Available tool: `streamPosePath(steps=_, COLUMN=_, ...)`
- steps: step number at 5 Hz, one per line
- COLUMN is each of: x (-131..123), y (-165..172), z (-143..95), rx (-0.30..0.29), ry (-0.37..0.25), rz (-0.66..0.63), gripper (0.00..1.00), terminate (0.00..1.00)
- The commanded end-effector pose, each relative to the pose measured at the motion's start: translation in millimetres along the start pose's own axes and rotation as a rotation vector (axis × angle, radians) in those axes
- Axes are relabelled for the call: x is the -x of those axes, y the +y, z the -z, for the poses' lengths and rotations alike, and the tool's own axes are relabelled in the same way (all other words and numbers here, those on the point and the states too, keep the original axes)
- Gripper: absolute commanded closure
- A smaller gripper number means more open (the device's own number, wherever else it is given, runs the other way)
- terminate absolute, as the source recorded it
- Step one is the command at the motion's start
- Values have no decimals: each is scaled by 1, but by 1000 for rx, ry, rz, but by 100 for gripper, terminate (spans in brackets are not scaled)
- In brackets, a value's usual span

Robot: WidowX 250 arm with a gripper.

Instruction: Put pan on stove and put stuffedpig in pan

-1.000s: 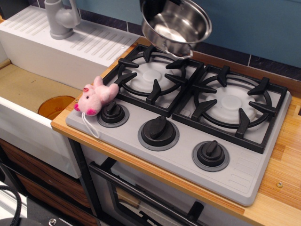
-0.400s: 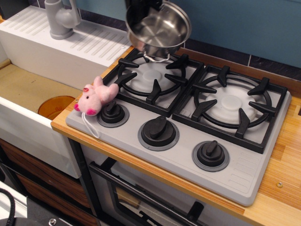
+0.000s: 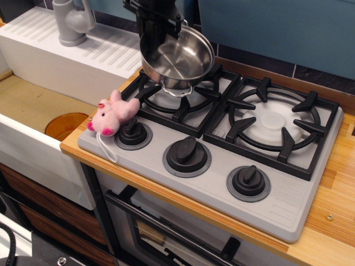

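Upper centre of the frame, the pincer (image 3: 157, 25) pinches the pan (image 3: 176, 57) by its rim, tilted just above the stove's (image 3: 222, 166) left burner for setting down; the stuffedpig (image 3: 112, 113) waits at left.

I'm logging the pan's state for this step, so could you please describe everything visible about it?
The pan is a small round pot of shiny steel with straight sides and a thin wire loop handle at its near side. It is empty and tilted, held at its far rim by the gripper, over the left burner of the stove. Whether it touches the grate is unclear.
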State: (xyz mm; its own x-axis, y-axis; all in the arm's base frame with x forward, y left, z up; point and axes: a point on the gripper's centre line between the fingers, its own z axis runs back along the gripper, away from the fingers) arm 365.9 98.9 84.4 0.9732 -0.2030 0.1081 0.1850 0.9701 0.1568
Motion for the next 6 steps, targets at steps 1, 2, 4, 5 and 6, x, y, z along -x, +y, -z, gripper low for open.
streamPosePath(steps=1, x=-13, y=8, z=-28, rx=14, ry=-79, rz=-4, gripper=0, terminate=0)
streamPosePath(steps=2, x=-17, y=12, z=-37, rx=11, ry=-66, rz=8, gripper=0, terminate=0)
streamPosePath(steps=4, x=-18, y=3, z=-63, rx=-50, ry=-37, rz=13, gripper=0, terminate=0)
streamPosePath(steps=5, x=-18, y=3, z=-63, rx=-50, ry=-37, rz=13, gripper=0, terminate=0)
streamPosePath(steps=6, x=-18, y=3, z=-63, rx=-50, ry=-37, rz=13, gripper=0, terminate=0)
